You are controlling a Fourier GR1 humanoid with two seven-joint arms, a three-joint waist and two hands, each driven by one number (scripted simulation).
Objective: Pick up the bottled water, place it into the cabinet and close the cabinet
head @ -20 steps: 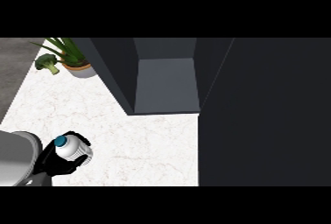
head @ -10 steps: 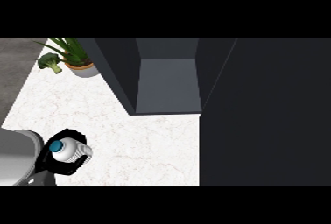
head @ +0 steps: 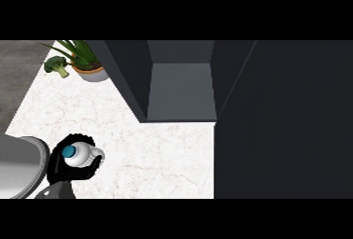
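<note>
— Item 1, progress?
— I log 1 white ribbed blue-capped water bottle (head: 79,155), clamped in the black left hand (head: 63,172), low at the left of the white marble counter (head: 158,149). The open dark grey cabinet (head: 180,88) is well apart: placing and closing outstanding.
— Item 2, surroundings?
— 1 potted green plant (head: 86,65), 1 broccoli head (head: 57,66), far corner; I judge neither blocks. No right hand in view.

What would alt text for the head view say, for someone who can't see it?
The robot's left hand, at the lower left of a pale counter, is curled round a white water bottle with a blue cap. An open dark cabinet stands ahead, with a potted plant and broccoli at upper left.
</note>
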